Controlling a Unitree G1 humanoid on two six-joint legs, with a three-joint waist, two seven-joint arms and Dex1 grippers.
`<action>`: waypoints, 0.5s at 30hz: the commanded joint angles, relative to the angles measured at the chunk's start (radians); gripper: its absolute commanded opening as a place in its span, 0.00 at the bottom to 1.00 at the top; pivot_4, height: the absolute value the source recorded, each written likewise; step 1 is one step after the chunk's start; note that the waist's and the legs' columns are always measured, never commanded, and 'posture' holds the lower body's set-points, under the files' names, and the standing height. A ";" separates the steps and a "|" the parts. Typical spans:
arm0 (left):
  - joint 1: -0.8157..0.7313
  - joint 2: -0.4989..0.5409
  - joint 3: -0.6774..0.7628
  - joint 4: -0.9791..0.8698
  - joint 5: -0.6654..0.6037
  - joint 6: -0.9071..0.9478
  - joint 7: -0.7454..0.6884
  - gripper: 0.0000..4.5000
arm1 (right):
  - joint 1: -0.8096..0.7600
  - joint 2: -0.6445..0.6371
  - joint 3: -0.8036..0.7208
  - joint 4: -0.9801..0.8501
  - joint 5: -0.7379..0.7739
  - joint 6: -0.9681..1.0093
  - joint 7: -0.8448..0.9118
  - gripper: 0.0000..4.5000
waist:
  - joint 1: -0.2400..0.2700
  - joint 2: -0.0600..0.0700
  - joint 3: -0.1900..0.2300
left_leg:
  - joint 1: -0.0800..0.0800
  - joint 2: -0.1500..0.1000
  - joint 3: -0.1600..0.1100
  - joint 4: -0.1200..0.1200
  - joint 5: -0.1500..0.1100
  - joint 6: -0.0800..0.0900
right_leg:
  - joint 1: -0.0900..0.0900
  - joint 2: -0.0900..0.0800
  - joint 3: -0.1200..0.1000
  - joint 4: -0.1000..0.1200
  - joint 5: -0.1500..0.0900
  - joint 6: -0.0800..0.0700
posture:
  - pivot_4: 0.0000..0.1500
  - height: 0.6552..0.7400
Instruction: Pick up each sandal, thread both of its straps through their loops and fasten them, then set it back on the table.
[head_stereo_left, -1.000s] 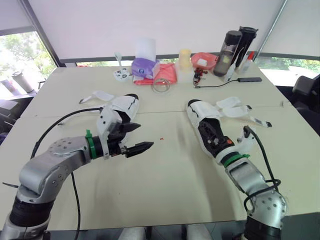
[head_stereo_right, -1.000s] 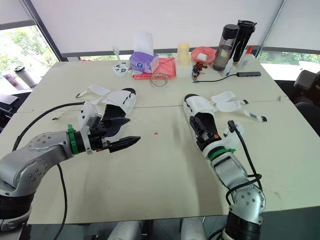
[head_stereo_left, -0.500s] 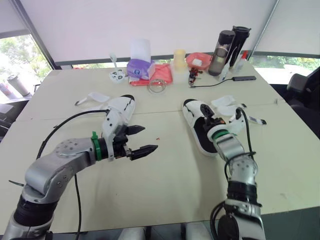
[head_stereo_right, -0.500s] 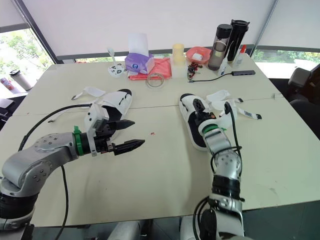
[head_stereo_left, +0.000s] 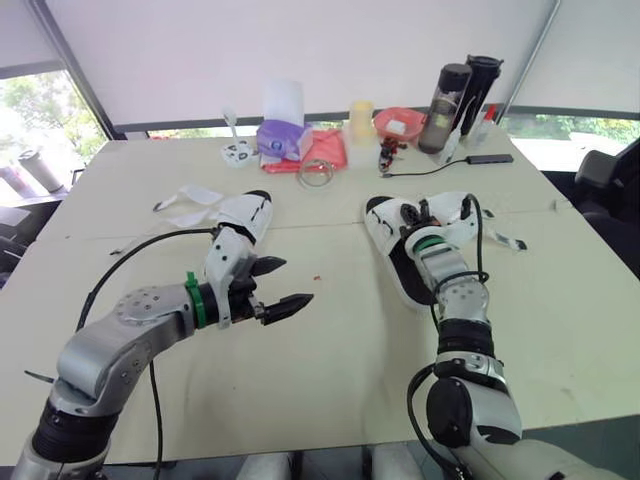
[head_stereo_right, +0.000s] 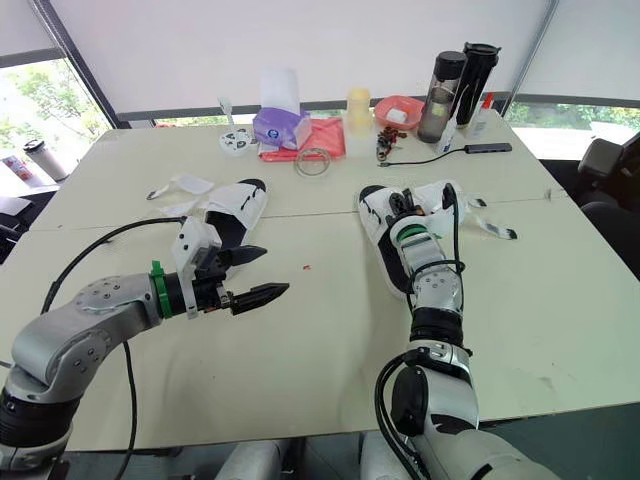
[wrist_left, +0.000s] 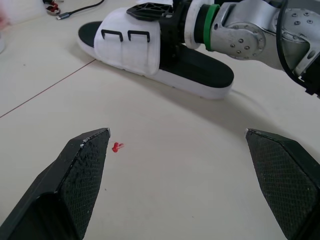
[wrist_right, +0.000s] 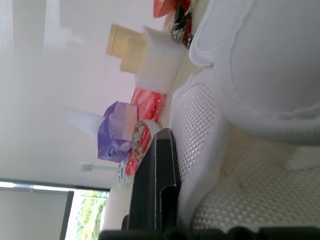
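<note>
Head view: your left gripper (head_stereo_left: 298, 280) hovers over the table (head_stereo_left: 330, 380), pincer spread wide, holding nothing; the left sandal (head_stereo_left: 247, 212) lies on the table just beyond it, loose straps (head_stereo_left: 192, 195) splayed to its left; the right sandal (head_stereo_left: 402, 268) lies flat right of centre, its own straps (head_stereo_left: 455, 208) undone on its right; your right gripper (head_stereo_left: 412, 212) sits on that sandal's white upper, spread or pinching you can't tell.
Left wrist view: both fingers (wrist_left: 82, 175) stand far apart above the tabletop; a red speck (wrist_left: 116, 147) lies near one tip; the right sandal is ahead, two black loops (wrist_left: 130, 35) on its upper, right gripper against it.
Right wrist view: the sandal's white mesh upper (wrist_right: 240, 150) is very close; tissue box (wrist_right: 117, 132) and tape roll (wrist_right: 142, 137) are beyond.
</note>
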 joint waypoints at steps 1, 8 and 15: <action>0.002 -0.003 0.013 -0.022 0.011 -0.028 0.001 1.00 | -0.015 -0.052 0.005 -0.002 -0.006 0.076 0.042 0.00 | 0.001 0.000 0.000 | 0.000 0.000 0.000 0.000 0.000 0.000 | 0.000 0.000 0.000 0.000 0.000 0.000 | 1.00 1.00; 0.016 -0.005 0.007 -0.004 0.032 -0.045 -0.016 1.00 | 0.070 -0.327 0.188 -0.234 0.109 0.688 0.240 0.00 | 0.013 0.000 0.000 | -0.004 -0.002 -0.001 -0.001 0.000 0.001 | 0.000 -0.003 0.000 0.000 0.000 0.000 | 1.00 1.00; 0.017 -0.024 -0.016 0.012 0.055 -0.058 -0.030 1.00 | 0.031 -0.480 0.134 -0.172 0.262 1.101 0.329 0.00 | -0.002 -0.001 0.001 | -0.006 -0.001 0.001 -0.003 -0.001 0.002 | -0.001 -0.004 0.000 -0.003 0.000 0.000 | 1.00 1.00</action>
